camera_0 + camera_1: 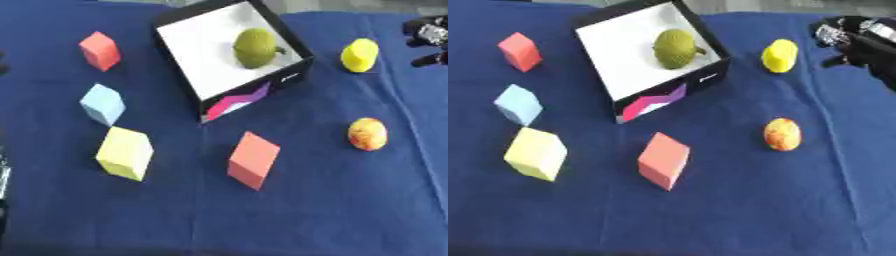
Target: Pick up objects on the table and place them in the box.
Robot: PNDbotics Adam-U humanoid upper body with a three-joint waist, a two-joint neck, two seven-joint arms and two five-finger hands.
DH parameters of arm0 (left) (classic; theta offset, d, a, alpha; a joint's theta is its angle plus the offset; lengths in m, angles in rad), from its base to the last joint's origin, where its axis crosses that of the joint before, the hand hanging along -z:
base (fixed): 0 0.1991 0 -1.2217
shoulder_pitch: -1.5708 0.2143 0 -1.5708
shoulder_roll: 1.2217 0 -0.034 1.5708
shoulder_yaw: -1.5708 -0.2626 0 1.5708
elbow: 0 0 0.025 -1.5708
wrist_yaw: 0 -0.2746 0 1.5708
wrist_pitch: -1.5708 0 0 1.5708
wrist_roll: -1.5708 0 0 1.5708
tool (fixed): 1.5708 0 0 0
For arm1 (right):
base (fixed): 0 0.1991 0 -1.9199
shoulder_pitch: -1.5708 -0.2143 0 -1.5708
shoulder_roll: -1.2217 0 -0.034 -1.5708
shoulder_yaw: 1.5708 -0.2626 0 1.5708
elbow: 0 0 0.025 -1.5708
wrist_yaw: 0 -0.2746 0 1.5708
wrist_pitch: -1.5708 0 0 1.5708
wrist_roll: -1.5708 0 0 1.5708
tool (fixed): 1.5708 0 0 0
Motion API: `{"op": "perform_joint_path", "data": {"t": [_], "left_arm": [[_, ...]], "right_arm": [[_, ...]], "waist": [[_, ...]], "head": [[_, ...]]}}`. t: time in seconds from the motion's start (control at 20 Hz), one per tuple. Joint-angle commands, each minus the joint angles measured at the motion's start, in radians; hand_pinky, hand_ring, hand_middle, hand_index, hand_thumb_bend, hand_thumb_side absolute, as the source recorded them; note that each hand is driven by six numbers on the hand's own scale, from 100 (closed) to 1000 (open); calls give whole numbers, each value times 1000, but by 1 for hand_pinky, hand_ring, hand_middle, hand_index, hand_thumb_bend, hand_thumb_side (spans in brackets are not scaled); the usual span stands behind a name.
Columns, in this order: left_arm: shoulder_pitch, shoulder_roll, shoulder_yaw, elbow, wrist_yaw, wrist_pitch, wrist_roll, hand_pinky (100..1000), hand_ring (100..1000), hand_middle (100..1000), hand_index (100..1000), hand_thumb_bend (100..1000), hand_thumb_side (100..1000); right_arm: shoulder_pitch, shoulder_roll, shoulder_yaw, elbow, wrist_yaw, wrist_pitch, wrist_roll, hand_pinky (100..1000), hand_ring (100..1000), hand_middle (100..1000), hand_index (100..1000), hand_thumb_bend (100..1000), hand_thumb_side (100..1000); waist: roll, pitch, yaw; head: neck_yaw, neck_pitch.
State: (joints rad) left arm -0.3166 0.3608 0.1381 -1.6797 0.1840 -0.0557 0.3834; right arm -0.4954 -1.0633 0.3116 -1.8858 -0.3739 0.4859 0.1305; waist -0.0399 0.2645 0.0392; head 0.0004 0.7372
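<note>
Black box (294, 77) with white floor, tilted on blue tablecloth (332, 210), holding a green bumpy fruit (255, 47) toward its far right side. Outside on the cloth: yellow cup (360, 55) right of the box, orange-yellow fruit (367, 134) nearer, salmon block (252, 160) in front of the box, red block (100, 50), light blue block (102, 104) and yellow block (124, 153) down the left. Right hand (859, 42) at upper right edge, apart from the yellow cup, holding nothing; fingers spread wide open.
</note>
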Motion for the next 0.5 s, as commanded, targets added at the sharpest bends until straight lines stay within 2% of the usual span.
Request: {"op": "perform_joint_path", "data": {"t": [0.05, 0.25, 0.3, 0.35, 0.4, 0.5], "left_arm": [[-5, 30, 0, -11, -8, -1, -6, 722, 703, 607, 694, 100, 733], [-7, 30, 1, -13, -7, -2, -6, 722, 704, 608, 694, 100, 732], [-7, 30, 1, -13, -6, -2, -6, 722, 704, 608, 694, 100, 733], [-6, 30, 0, -13, -6, -2, -7, 722, 704, 608, 694, 100, 733], [-7, 30, 0, -13, -6, -1, -7, 722, 704, 608, 693, 100, 733], [-6, 30, -1, -13, -6, -1, -8, 722, 704, 608, 694, 100, 733]], "right_arm": [[-11, -79, 10, -39, 49, 13, 60, 833, 964, 918, 905, 100, 770], [5, -98, 15, -73, 112, 9, 120, 832, 962, 916, 916, 191, 694], [8, -99, 15, -79, 132, 6, 133, 831, 958, 911, 914, 238, 633], [11, -98, 17, -82, 152, 3, 146, 830, 957, 911, 914, 244, 625], [12, -97, 20, -85, 172, 0, 158, 828, 953, 907, 913, 286, 542], [11, -92, 25, -86, 208, -9, 177, 825, 947, 902, 910, 332, 454]], "waist": [[-14, -37, 1], [-14, -35, 3], [-13, -35, 3], [-13, -34, 3], [-12, -34, 3], [-11, -34, 3]], "head": [[-6, 1], [-18, -6], [-19, -6], [-20, -7], [-21, -6], [-21, -6]]}}
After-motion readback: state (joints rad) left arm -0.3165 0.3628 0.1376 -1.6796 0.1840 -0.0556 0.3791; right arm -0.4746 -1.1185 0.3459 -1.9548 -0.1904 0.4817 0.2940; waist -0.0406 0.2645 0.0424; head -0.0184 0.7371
